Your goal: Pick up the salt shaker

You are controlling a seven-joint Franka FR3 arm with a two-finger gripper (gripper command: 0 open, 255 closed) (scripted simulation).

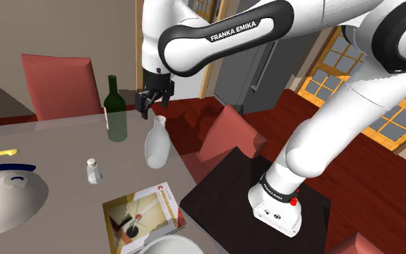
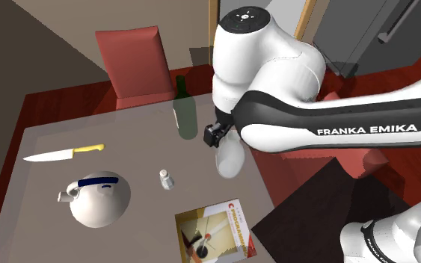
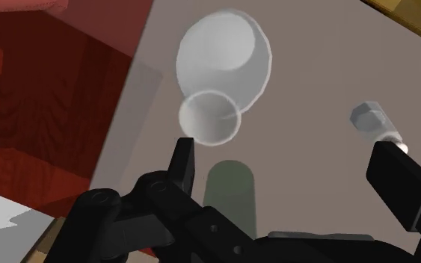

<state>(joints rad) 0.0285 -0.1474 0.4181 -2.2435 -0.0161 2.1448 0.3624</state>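
Just beyond the white bowl nearest in the shoulder view, a book (image 1: 142,215) with a pale cover lies flat on the grey worktop (image 1: 57,144), on the camera's side of the white vase (image 1: 156,142). A round white vessel with a blue band (image 1: 6,198) sits well to the shoulder view's left of the vase, also nearer the camera. The salt shaker (image 1: 91,170) stands upright and alone, to the shoulder view's left of the vase and a little nearer, apart from everything around it. Just past the vase, on the same side as the shaker, stands a dark green bottle (image 1: 115,112). The black end effector (image 1: 153,101) hangs above the vase's mouth, well away from the shaker; in the wrist view its fingers (image 3: 184,161) stand wide apart, clasping nothing. Farthest beyond the vase, a red chair (image 1: 57,85) faces the worktop's far edge.
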